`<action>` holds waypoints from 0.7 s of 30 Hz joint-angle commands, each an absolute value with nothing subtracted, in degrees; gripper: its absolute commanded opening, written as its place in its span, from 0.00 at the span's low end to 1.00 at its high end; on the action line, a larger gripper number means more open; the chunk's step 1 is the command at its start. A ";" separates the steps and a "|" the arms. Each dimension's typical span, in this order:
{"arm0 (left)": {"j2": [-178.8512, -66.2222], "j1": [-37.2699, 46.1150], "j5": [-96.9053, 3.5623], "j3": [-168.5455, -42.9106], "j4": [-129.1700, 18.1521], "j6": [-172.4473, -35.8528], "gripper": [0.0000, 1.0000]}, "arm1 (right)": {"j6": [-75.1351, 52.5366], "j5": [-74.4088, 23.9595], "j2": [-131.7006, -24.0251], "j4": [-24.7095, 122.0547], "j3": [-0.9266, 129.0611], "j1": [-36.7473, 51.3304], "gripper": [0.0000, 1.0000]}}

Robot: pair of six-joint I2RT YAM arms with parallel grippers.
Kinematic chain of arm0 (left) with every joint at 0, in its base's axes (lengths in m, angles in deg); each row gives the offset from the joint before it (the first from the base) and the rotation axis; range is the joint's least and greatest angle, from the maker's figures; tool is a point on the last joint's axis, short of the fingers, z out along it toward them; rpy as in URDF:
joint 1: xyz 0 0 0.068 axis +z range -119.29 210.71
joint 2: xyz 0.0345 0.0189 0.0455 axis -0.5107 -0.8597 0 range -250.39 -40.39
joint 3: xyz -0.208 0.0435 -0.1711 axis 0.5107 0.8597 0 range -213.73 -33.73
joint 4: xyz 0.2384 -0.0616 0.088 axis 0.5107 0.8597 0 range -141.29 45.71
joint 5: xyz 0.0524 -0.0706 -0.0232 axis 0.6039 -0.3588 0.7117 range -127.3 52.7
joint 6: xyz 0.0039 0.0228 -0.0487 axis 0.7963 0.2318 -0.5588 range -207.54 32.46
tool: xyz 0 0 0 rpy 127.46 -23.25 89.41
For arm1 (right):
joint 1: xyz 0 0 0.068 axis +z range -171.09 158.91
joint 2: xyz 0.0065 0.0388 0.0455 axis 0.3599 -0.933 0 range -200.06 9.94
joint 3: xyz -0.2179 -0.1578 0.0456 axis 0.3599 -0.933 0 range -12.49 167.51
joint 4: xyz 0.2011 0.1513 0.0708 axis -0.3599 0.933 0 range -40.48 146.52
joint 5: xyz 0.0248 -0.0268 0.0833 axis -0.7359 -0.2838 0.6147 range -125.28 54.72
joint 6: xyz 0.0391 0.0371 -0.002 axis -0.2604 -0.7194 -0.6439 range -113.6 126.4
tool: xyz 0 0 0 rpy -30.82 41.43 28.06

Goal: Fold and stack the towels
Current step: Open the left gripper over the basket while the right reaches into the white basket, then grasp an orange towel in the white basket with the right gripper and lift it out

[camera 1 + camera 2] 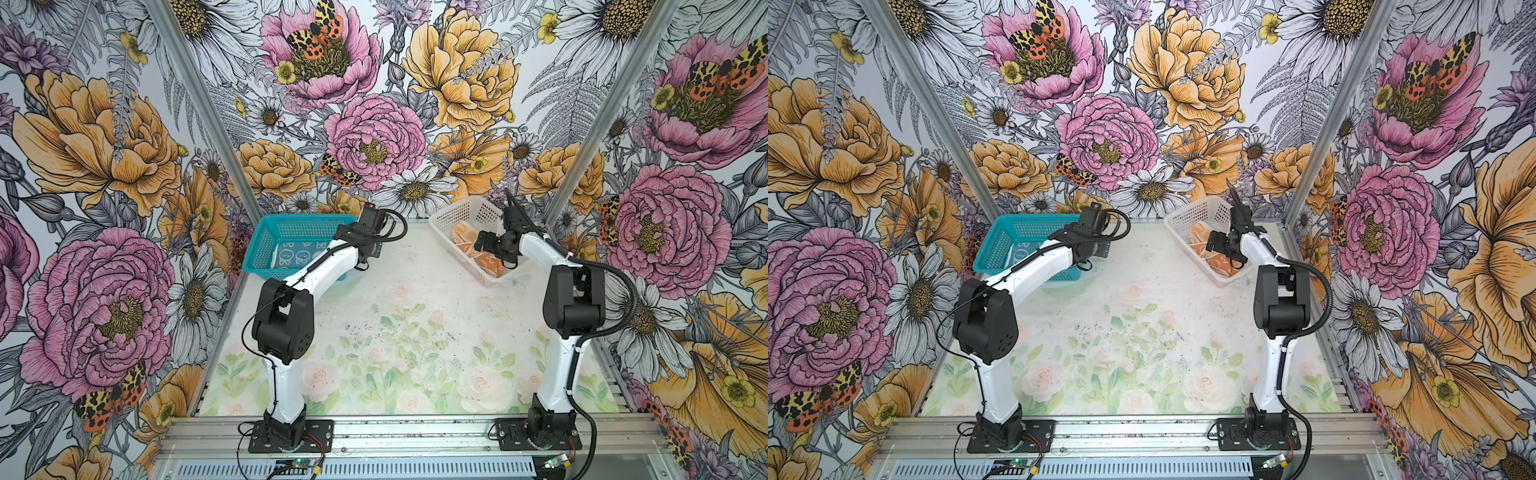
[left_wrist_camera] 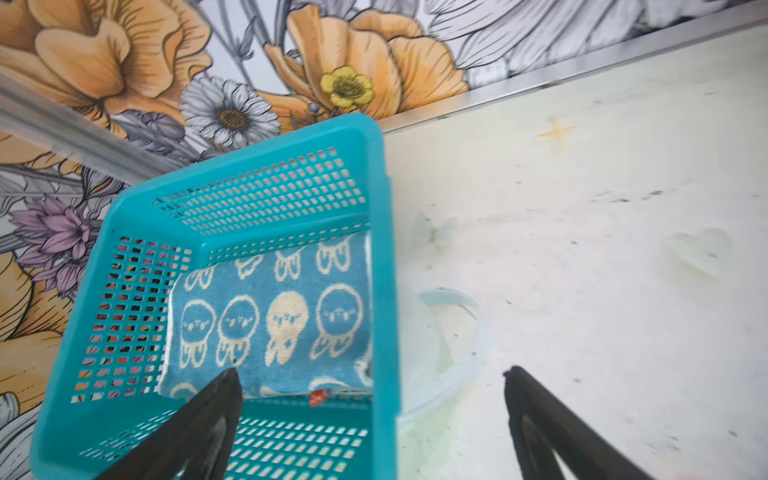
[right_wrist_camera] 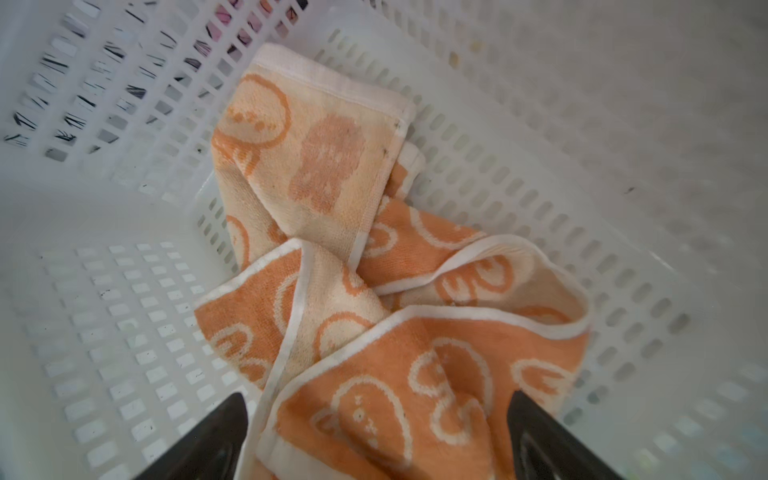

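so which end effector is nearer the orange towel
Right. The right end effector hangs open just over the orange towel in the white basket; the left end effector is across the table, at the teal basket.

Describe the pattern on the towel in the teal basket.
The towel is teal-blue with cream cartoon bunnies, clearest in the left wrist view.

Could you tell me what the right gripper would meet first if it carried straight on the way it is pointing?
Most likely the crumpled peach-orange towel in the white basket: it lies straight ahead between the open jaws of the right gripper. The gap to it is unclear.
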State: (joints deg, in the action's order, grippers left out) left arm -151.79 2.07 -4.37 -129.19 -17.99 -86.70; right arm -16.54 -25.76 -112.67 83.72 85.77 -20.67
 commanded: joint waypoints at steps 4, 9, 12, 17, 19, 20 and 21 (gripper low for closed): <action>-151.04 -5.62 0.07 -130.93 -20.43 -84.82 0.99 | -18.15 -22.38 -118.95 83.91 93.09 -19.34 0.88; -150.44 -9.54 -0.38 -131.48 -20.40 -86.15 0.99 | -18.65 -22.36 -122.47 83.97 95.95 -19.07 0.73; -150.12 -10.84 -1.82 -131.60 -20.40 -87.34 0.99 | -18.75 -22.40 -123.82 83.94 97.08 -19.02 0.57; -151.13 -12.06 -2.40 -132.76 -20.48 -88.89 0.99 | -18.59 -22.72 -123.71 83.98 97.86 -19.16 0.19; -151.14 -12.33 -2.50 -132.78 -20.37 -89.63 0.99 | -18.56 -22.71 -122.68 84.14 97.81 -19.33 0.08; -150.96 -12.47 -2.42 -132.70 -20.40 -89.87 0.99 | -18.47 -22.63 -122.21 84.20 97.81 -19.42 0.07; -150.79 -12.70 -2.48 -132.61 -20.41 -89.98 0.99 | -18.47 -22.44 -121.36 84.32 97.82 -19.51 0.04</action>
State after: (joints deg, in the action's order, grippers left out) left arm -151.79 -12.25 -2.14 -131.57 -19.28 -87.95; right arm -18.53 -22.96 -123.29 84.09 96.11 -19.53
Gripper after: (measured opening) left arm 0.987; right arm 0.058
